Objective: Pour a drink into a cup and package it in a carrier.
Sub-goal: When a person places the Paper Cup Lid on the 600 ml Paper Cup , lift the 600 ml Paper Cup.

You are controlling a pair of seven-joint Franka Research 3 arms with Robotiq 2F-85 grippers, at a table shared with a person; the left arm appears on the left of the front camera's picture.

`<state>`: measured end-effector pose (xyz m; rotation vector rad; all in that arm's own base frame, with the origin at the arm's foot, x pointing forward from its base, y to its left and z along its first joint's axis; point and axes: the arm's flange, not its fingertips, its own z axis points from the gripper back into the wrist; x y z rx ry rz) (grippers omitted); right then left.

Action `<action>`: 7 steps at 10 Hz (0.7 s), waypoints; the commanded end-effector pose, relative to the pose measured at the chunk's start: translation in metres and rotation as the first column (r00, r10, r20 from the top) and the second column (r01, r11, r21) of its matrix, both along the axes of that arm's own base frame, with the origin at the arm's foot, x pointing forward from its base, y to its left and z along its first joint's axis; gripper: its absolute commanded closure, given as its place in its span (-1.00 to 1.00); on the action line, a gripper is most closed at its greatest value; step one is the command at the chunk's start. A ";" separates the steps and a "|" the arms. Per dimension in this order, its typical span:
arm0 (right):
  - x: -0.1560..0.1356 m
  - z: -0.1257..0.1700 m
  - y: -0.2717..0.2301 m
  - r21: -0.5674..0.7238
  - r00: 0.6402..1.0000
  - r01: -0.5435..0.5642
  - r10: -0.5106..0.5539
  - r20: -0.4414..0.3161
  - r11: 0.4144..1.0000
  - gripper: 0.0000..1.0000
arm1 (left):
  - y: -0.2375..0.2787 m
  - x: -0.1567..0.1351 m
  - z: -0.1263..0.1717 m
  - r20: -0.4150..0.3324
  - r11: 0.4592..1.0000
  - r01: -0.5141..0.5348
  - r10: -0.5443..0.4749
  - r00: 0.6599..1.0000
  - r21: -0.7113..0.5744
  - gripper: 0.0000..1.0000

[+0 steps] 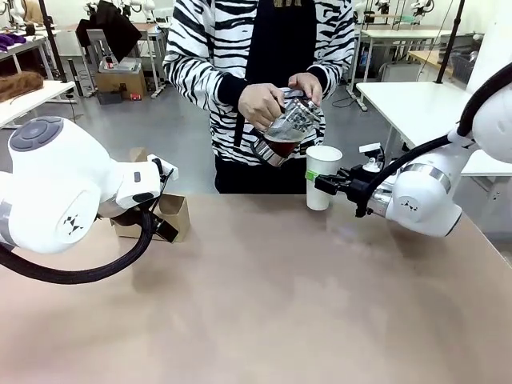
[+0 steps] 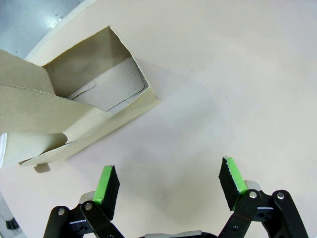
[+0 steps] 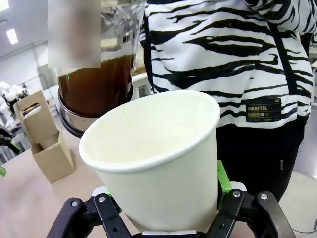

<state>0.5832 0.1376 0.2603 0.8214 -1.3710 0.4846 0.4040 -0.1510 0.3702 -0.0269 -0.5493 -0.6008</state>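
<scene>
Big bare table (image 1: 304, 304) here, wide open across the middle and the whole near side, nothing lying between the two arms. At the far edge stands the person (image 1: 200, 56) in a striped top, both hands up on the pot: one hand (image 1: 260, 104) at its side, the other hand (image 1: 308, 84) over the lid.

The left arm (image 1: 56, 184) bulks in low on the left and covers part of the carrier (image 1: 174, 214), which sits close to the table's far left edge. The left wrist view looks down into its open compartment (image 2: 99, 94), cardboard rim sharp. The right arm (image 1: 424, 200) reaches in from the right along the far edge.

The plunger pot (image 1: 286, 128) is tipped, spout down toward the cup, held just above and to the left of the rim. The drink (image 3: 96, 82) sits dark brown against the lower wall of the glass.

The white paper cup (image 3: 153, 163) is right at the far edge, inside walls clean white. Whether its base touches the table, I can't tell.

The right gripper (image 1: 318, 182) is clamped on the cup's side. The left gripper (image 2: 168, 171) hangs with jaws spread wide over bare tabletop, the carrier's near corner just beyond its fingers and apart from them.
</scene>
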 end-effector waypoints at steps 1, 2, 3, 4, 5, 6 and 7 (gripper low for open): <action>-0.001 0.002 0.002 -0.007 1.000 0.007 -0.007 -0.006 1.000 -0.62 | 0.000 0.000 0.000 0.001 1.000 0.002 -0.002 1.000 -0.001 -1.00; -0.001 0.002 0.002 -0.007 1.000 0.007 -0.007 -0.006 1.000 -0.62 | 0.000 0.000 0.000 0.001 1.000 0.002 -0.002 1.000 -0.001 -1.00; -0.001 0.002 0.002 -0.007 1.000 0.007 -0.007 -0.006 1.000 -0.62 | 0.000 0.000 0.000 0.001 1.000 0.002 -0.002 1.000 -0.001 -1.00; -0.001 0.002 0.002 -0.007 1.000 0.007 -0.007 -0.006 1.000 -0.62 | 0.000 0.000 0.000 0.001 1.000 0.002 -0.002 1.000 -0.001 -1.00; -0.001 0.002 0.002 -0.007 1.000 0.007 -0.007 -0.006 1.000 -0.62 | 0.000 0.000 0.000 0.001 1.000 0.002 -0.002 1.000 -0.001 -1.00; -0.001 0.002 0.002 -0.007 1.000 0.007 -0.007 -0.006 1.000 -0.62 | 0.000 0.000 0.000 0.001 1.000 0.002 -0.002 1.000 -0.001 -1.00; -0.001 0.002 0.002 -0.007 1.000 0.007 -0.007 -0.006 1.000 -0.62 | 0.000 0.000 0.000 0.001 1.000 0.002 -0.002 1.000 -0.001 -1.00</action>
